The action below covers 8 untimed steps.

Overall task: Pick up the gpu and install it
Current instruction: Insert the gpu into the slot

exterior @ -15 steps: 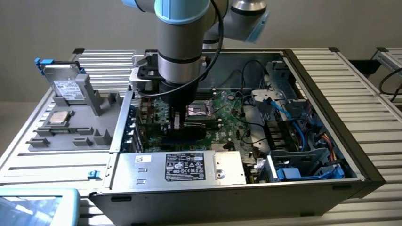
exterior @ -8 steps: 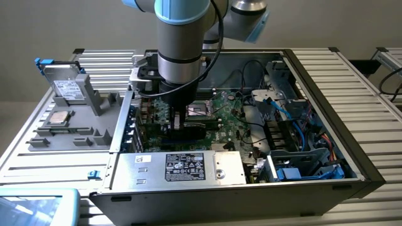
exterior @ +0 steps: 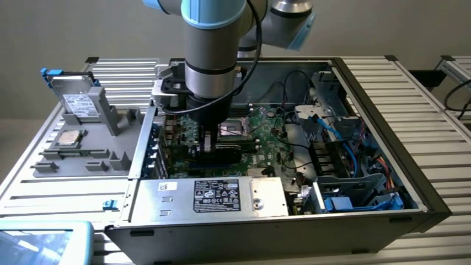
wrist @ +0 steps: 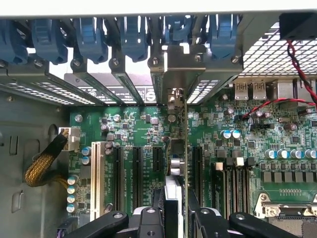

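**GPU held edge-on over motherboard slots, inside open case**

Gpu [wrist: 179, 148] seen standing on edge in the wrist view, thin and upright, running lengthwise between the black expansion slots [wrist: 138, 171] of the green motherboard [wrist: 129, 126]. Silver end bracket [wrist: 174, 74] lined up with the rear slot openings of the case, among the row of blue retention clips [wrist: 132, 37]. Whether the card's lower edge is seated in a slot or only above it: cannot tell. In the exterior view, card [exterior: 208, 144] visible as a dark, wide shape running left to right under the arm, low over the board.

Claw [wrist: 171, 210] clenched on the gpu, one black finger either side of the card's near end. In the exterior view, claw [exterior: 207, 138] reaching straight down into the case from the grey and blue arm [exterior: 213, 49].

Beside the card: processor socket [wrist: 285, 208] and a row of capacitors [wrist: 290, 154] on one side; a braided yellow cable [wrist: 42, 166] on the other. Red and black wires [wrist: 267, 106] crossing the board near the rear ports.

Open computer case [exterior: 383, 138] lying flat on the slatted counter [exterior: 434, 110]. Silver power supply with black label [exterior: 217, 196] at the near edge. On the exterior view's left, a grey fixture tray [exterior: 96, 149] carrying a silver drive with blue clips [exterior: 77, 102] and a small square chip [exterior: 68, 138], well apart from the claw.
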Tool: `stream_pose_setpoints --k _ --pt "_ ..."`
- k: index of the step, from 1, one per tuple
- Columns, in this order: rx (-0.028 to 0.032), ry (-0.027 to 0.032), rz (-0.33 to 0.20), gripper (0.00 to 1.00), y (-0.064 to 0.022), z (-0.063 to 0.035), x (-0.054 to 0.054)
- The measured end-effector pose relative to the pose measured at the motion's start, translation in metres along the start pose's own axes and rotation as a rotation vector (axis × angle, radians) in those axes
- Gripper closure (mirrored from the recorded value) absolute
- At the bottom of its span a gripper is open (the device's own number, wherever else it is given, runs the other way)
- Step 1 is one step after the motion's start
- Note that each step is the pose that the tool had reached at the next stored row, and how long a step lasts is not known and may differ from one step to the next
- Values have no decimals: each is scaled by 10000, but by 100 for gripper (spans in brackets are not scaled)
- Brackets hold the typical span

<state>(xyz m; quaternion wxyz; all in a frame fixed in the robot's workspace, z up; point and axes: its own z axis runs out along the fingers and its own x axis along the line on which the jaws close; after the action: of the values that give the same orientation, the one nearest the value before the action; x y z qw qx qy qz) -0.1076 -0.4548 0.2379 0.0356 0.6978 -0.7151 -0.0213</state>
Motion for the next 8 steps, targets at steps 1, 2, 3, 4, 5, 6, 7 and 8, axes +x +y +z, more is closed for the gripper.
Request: stream_pose_setpoints --k 1,2,3,4,5,6,7,8 --pt "0 1 -7 71 0 1 0" --pt "2 0 -21 71 0 2 1" --pt "2 -1 -40 71 1 3 3" --pt "2 1 -55 71 0 3 3" --pt "2 2 -65 71 0 3 3" --pt "2 4 -73 71 0 3 3" --pt "1 5 -76 71 0 3 3" --pt "1 7 -78 71 0 3 3"
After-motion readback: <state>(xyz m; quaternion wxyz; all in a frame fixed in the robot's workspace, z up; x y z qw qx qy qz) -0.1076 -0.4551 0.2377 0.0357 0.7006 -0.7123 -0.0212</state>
